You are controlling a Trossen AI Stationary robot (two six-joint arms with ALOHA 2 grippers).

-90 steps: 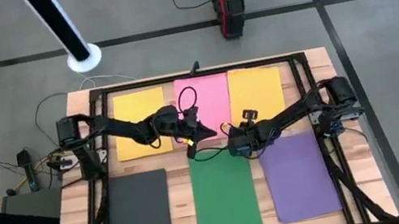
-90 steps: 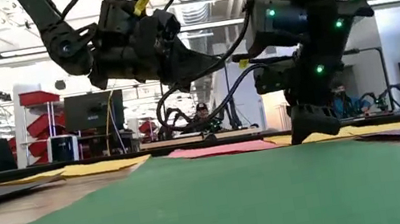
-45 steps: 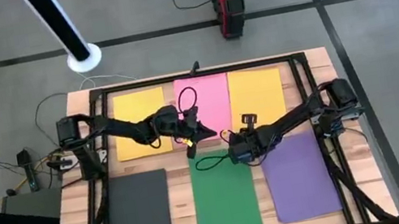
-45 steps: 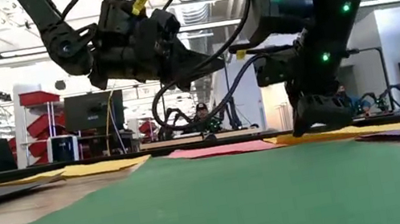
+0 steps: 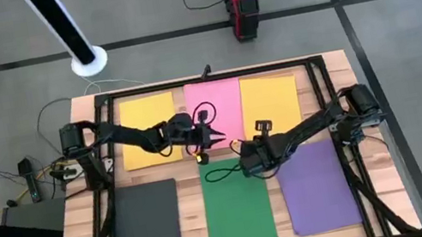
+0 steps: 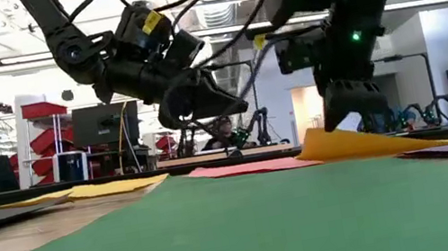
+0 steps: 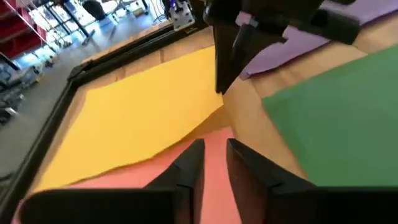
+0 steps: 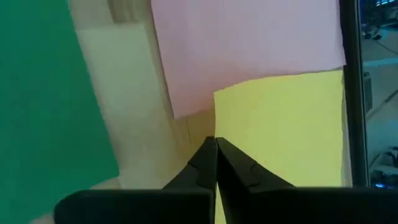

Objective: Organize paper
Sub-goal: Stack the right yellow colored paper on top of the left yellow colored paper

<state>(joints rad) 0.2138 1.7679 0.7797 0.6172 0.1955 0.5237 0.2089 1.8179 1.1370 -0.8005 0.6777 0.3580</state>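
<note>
Yellow paper at the far right of the desk's back row is pinched at its near left corner by the right pincer, whose fingers are clenched on that corner; in the low view the corner is raised off the wood while the rest of the sheet slopes down to the surface. Just beside it, the pink sheet lies flat in the middle of the back row, and another yellow sheet lies at the back left. The left pincer hangs over the near edge of the pink sheet, its fingers slightly parted and grasping nothing, close to the right pincer but not touching it. Along the near edge of the desk lie the dark grey sheet at left, the green sheet in the middle and the purple sheet at right, all flat.
</note>
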